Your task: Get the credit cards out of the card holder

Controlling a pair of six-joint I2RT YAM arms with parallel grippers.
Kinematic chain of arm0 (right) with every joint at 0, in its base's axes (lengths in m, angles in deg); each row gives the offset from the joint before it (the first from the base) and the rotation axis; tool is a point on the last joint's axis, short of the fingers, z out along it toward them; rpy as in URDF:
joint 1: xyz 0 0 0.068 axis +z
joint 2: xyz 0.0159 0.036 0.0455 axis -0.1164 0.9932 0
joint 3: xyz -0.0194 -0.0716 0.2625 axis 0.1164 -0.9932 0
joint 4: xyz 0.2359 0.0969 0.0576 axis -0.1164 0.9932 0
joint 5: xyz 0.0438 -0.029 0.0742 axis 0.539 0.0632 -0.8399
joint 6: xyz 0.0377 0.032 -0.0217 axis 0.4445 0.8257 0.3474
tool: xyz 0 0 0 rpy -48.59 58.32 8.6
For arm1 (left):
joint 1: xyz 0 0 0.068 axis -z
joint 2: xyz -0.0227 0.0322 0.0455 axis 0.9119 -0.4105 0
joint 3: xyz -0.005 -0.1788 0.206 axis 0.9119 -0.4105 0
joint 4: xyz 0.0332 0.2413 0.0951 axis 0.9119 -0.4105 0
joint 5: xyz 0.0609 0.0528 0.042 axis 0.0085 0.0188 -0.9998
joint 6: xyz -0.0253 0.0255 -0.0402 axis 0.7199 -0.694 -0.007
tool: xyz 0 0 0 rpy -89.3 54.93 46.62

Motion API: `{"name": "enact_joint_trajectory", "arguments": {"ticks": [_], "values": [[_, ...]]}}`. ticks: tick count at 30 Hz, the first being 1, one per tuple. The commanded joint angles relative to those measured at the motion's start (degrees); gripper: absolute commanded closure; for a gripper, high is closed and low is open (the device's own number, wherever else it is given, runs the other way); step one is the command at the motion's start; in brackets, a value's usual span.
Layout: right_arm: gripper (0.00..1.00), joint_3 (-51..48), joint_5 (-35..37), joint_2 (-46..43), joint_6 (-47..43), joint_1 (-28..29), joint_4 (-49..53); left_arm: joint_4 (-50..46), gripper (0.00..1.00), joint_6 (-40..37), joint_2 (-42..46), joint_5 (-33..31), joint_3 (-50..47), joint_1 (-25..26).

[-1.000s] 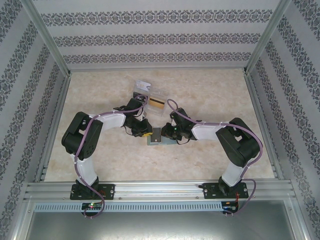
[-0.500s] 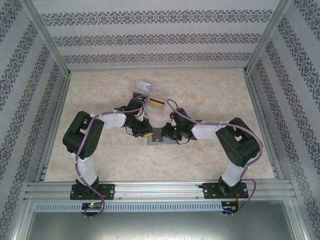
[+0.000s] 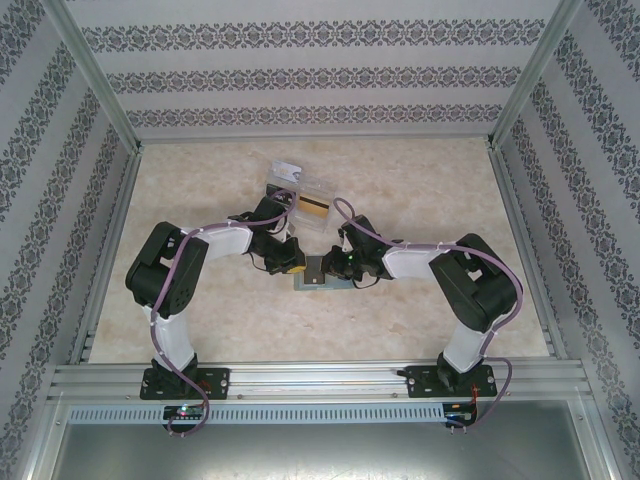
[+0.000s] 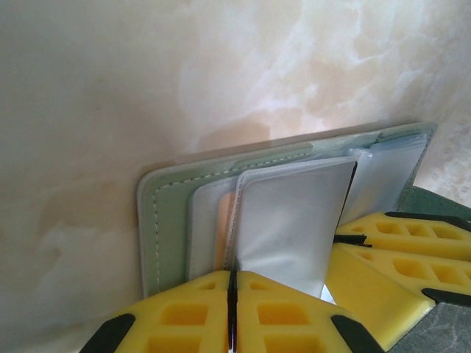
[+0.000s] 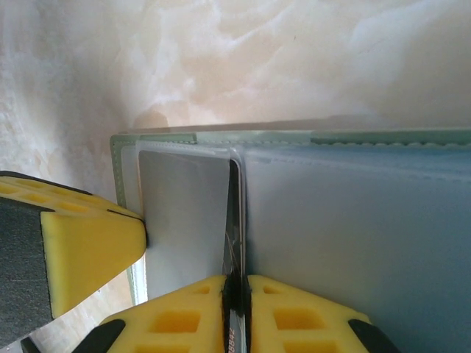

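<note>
The card holder [image 3: 320, 274] lies open at the centre of the desk [image 3: 420, 180], between the 2 claws. The left claw [image 4: 232, 309] is pinched narrow on a clear sleeve [image 4: 287, 220] of the holder. The right claw [image 5: 235, 312] is part open around a dark credit card [image 5: 233, 243], seen edge-on between 2 sleeves.

Lab test cell: aluminium frame [image 3: 320, 378], wallpapered walls [image 3: 320, 75].
</note>
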Motion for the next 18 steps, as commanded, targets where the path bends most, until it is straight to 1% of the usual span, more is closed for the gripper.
{"name": "enact_joint_trajectory", "arguments": {"ticks": [1, 3, 5, 9, 11, 13, 18], "values": [[0.84, 1.7, -3.4, 2.2, -1.5, 0.7, -1.0, 0.8, 0.90, 0.5, -2.5, 0.7, -1.0, 0.9], [0.86, 1.8, -3.3, 2.3, -1.5, 0.8, -1.0, 0.8, 0.90, 0.4, -2.4, 0.7, -0.9, 0.9], [0.92, 1.6, -2.5, 1.8, -1.5, 0.7, -0.8, 0.3, 0.90, 0.2, -2.2, 0.3, -0.7, 0.9], [0.98, 0.1, 0.6, -0.9, -2.1, 0.0, 0.9, -2.1, 0.86, -1.0, -0.8, -2.4, 0.2, 0.7], [0.99, -1.3, 1.7, -2.3, -2.4, -1.0, 1.6, -2.9, 0.83, -1.2, -0.2, -3.1, 0.4, 0.6], [0.99, -2.5, 2.0, -3.3, -2.7, -2.1, 2.0, -3.3, 0.83, -1.5, 0.1, -3.5, 0.5, 0.4], [1.00, -3.9, 2.0, -4.6, -3.6, -3.5, 2.8, -3.5, 0.84, -1.6, 0.1, -3.3, 0.8, 0.3]]}}
